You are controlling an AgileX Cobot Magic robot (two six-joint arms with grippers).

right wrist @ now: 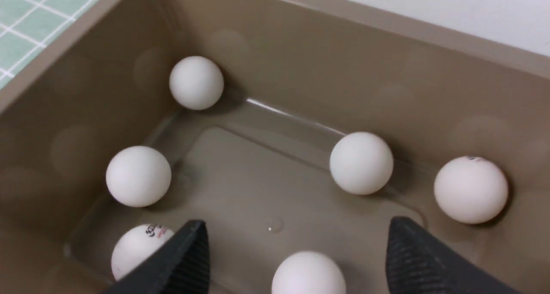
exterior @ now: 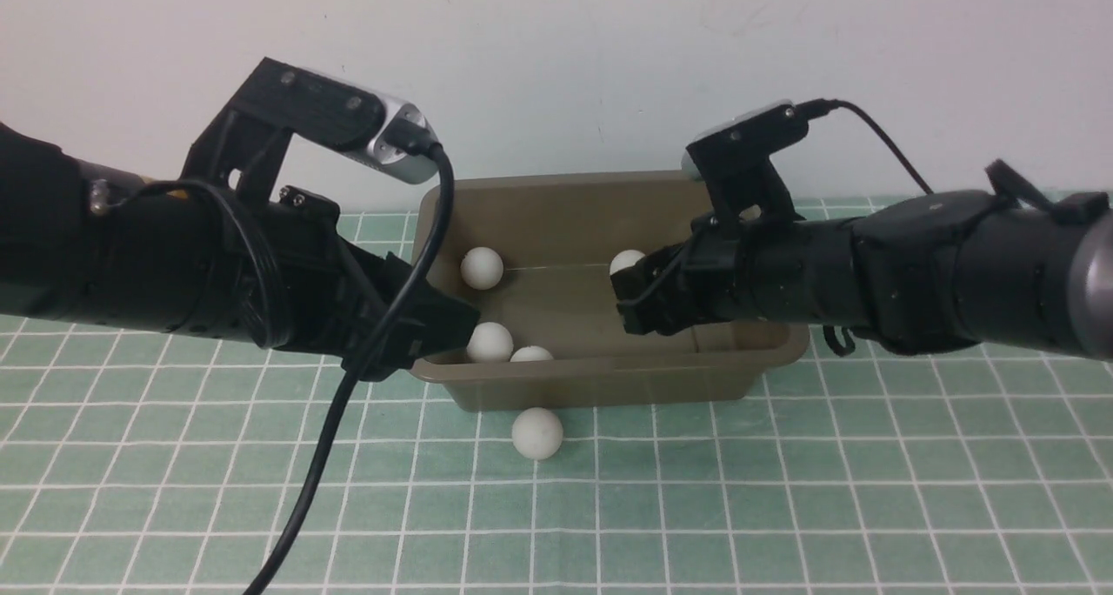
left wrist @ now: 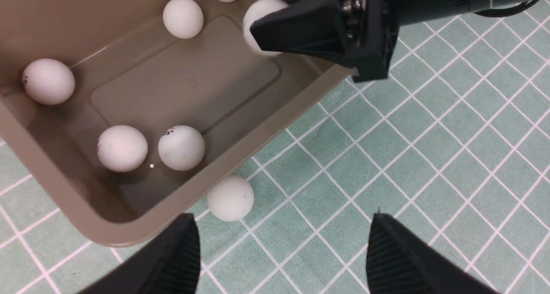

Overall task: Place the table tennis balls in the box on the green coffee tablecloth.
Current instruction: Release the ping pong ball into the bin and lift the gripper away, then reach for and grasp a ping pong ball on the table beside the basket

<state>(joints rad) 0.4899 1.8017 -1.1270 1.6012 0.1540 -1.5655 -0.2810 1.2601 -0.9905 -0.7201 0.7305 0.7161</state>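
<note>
The left gripper (left wrist: 283, 220) is held well above the green coffee tablecloth (exterior: 783, 491), at the near left corner of the box (exterior: 609, 391). Its jaws are apart and empty, apparently so that the one ball (exterior: 536, 432) lying just outside the near wall can be taken. Six table tennis balls (right wrist: 361, 163) are seen inside the box. Over its right side the right gripper (right wrist: 296, 223) is held with jaws spread and nothing between them.
</note>
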